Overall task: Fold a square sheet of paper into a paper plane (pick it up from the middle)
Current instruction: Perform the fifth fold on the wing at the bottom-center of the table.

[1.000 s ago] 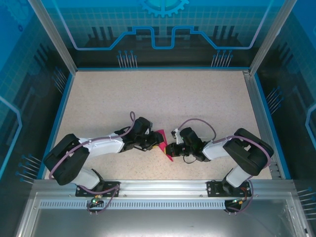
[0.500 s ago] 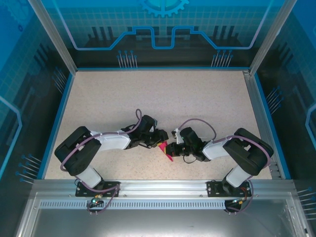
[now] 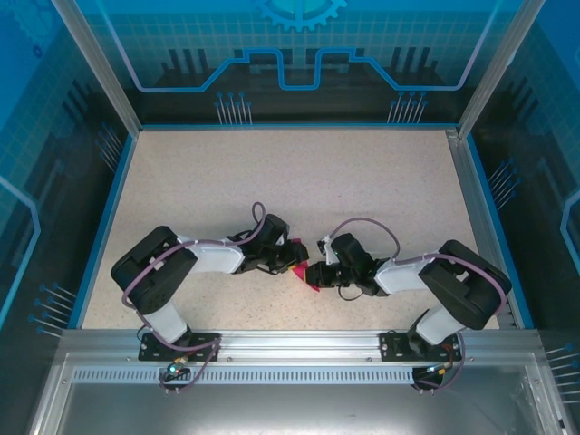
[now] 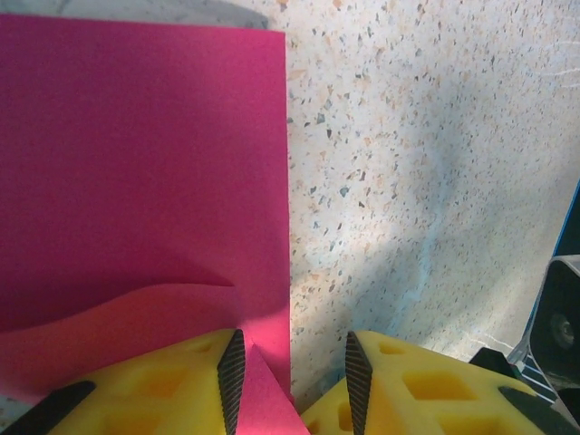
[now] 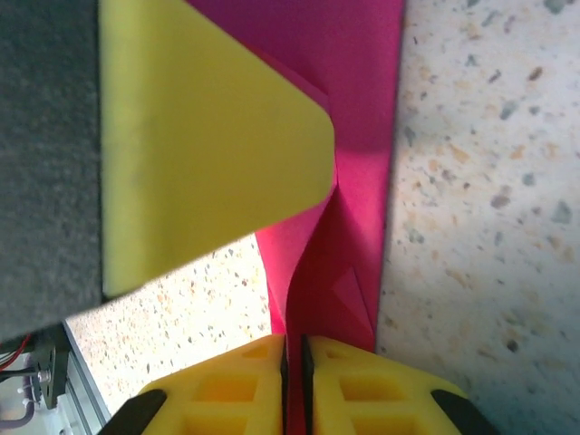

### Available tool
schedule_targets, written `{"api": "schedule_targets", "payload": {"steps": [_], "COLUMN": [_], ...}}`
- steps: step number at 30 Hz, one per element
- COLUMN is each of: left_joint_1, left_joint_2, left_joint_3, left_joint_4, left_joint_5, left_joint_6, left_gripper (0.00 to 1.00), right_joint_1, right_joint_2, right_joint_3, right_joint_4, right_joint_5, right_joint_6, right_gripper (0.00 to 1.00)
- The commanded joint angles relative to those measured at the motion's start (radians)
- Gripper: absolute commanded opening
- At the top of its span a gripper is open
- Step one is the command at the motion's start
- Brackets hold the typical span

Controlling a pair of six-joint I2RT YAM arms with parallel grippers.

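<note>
Since a second ago the left arm has pushed further in over the folded magenta sheet [image 4: 136, 154] on the speckled table [image 4: 426, 163] — less pink shows from above. The left gripper [image 4: 290, 362] stands apart, astride the sheet's edge; the right gripper [image 5: 293, 349] is opening around a raised flap.

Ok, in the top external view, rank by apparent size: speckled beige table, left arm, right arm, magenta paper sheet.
1. speckled beige table
2. left arm and right arm, alike, so tied
3. magenta paper sheet
</note>
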Motion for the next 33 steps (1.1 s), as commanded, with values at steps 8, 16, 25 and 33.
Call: {"api": "schedule_targets", "payload": {"steps": [8, 16, 25, 33], "left_joint_1": [-0.005, -0.004, -0.005, -0.006], "left_joint_2": [0.023, 0.007, 0.005, 0.0], "left_joint_3": [0.009, -0.004, 0.0, -0.006], "left_joint_4": [-0.02, -0.013, -0.01, -0.009], "left_joint_5": [-0.013, -0.007, -0.001, 0.005], "left_joint_6": [0.04, 0.035, 0.031, 0.031], "left_gripper": [0.39, 0.39, 0.39, 0.39], "right_joint_1": [0.007, 0.008, 0.015, 0.015], "right_joint_2": [-0.092, -0.118, -0.1, -0.115], "right_joint_3": [0.006, 0.045, 0.054, 0.094], "right_joint_4": [-0.137, -0.227, -0.221, -0.265], "right_joint_5": [-0.006, -0.003, -0.023, 0.001], "right_joint_6": [0.0, -0.047, -0.073, -0.094], "right_gripper": [0.18, 0.19, 0.18, 0.21]}}
